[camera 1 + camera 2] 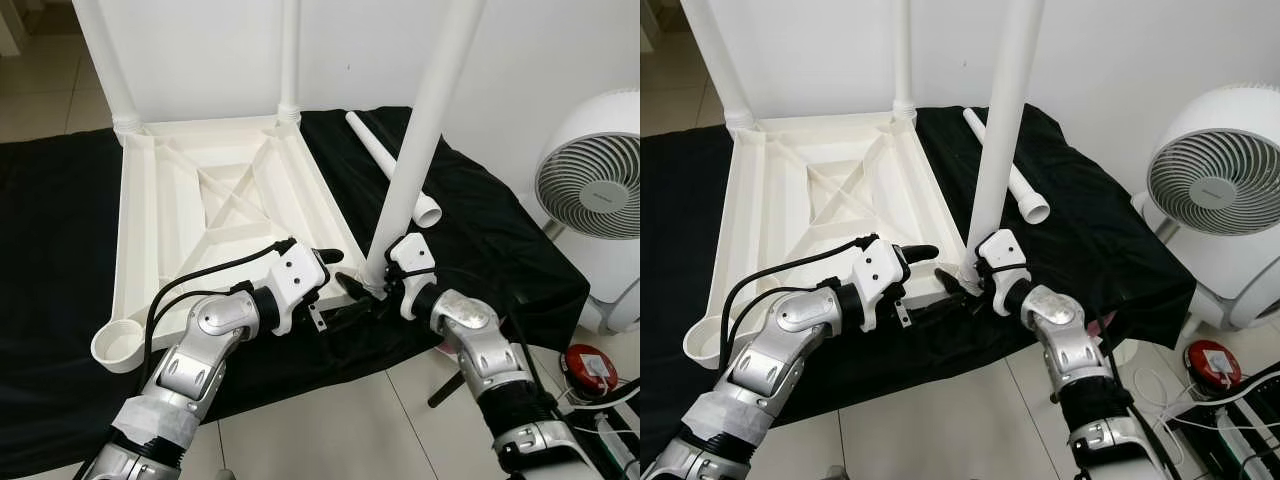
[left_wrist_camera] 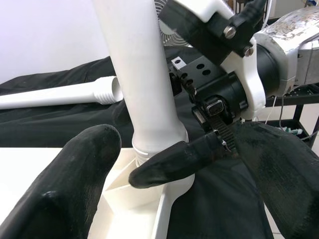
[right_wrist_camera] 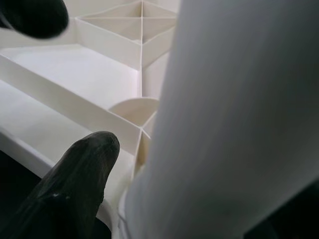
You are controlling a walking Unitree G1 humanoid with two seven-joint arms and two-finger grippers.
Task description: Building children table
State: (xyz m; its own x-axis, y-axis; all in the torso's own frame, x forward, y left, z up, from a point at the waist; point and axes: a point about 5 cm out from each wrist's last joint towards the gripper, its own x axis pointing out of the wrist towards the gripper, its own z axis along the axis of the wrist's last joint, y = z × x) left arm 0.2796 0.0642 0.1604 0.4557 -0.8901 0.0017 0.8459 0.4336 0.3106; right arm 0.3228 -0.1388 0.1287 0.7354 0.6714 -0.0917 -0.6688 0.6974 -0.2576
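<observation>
Seating the third leg [image 1: 425, 120] upright in the near corner socket, centre frame, of the inverted tabletop [image 1: 215, 200]: right gripper [image 1: 372, 287] jaws clamp its base, left gripper [image 1: 335, 270] jaws open beside it, probably steadying.

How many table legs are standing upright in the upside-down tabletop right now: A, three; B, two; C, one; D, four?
A: two legs stand at the far corners, a third stands at the near right corner by the right gripper, and a fourth leg lies on the black cloth.
</observation>
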